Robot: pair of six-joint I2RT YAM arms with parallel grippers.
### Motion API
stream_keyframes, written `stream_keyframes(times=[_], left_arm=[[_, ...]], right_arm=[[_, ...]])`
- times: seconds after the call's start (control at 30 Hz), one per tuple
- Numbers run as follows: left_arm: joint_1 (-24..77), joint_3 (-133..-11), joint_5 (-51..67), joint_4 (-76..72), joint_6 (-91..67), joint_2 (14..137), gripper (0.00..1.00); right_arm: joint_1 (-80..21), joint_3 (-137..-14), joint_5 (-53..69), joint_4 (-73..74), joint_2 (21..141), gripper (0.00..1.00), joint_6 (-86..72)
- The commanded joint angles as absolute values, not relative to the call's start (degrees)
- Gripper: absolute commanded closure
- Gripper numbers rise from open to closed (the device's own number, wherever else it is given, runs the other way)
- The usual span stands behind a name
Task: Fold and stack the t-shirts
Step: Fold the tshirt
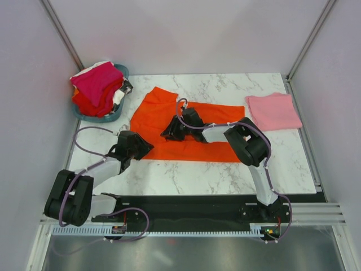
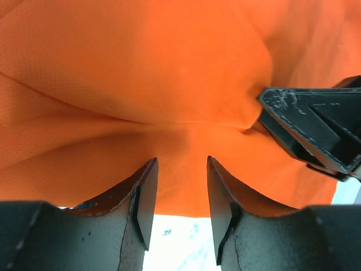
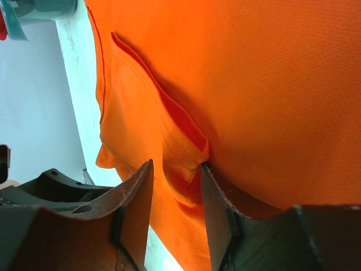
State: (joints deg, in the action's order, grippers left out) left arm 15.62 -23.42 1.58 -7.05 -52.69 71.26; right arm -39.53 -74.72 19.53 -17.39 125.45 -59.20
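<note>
Marble table (image 1: 225, 175), orange-red t-shirt (image 1: 208, 113) spread mid-table

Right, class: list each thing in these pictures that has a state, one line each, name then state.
orange-red t-shirt: spread on table, partly folded.
pink t-shirt: folded flat, far right.
basket: filled with heaped shirts.
left gripper: jaws open over the orange cloth.
right gripper: jaws around a cloth fold.

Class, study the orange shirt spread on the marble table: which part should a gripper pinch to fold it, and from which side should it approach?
Probably best to pinch the orange shirt at a free edge, such as its near hem by the left gripper, coming in low from the near side. The cloth lies flat, so only edges and raised creases give the jaws something to close on; the right gripper already straddles such a fold.
</note>
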Motion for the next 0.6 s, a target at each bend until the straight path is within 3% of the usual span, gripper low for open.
stream_keyframes(times=[0.0, 0.4, 0.57], left_arm=[[15.82, -23.82, 0.44, -10.28, -54.75, 74.34, 0.53], [15.82, -21.01, 0.18, -10.46, -54.49, 74.09, 0.53], [15.82, -20.92, 0.35, -10.11, -54.14, 73.74, 0.53]], right_arm=[[-39.64, -76.29, 17.85, -17.93, 126.47, 0.54, -59.06], [-37.18, -77.69, 16.34, -20.91, 129.28, 0.61, -58.79], [-36.56, -77.61, 16.97, -24.43, 129.9, 0.59, -59.06]])
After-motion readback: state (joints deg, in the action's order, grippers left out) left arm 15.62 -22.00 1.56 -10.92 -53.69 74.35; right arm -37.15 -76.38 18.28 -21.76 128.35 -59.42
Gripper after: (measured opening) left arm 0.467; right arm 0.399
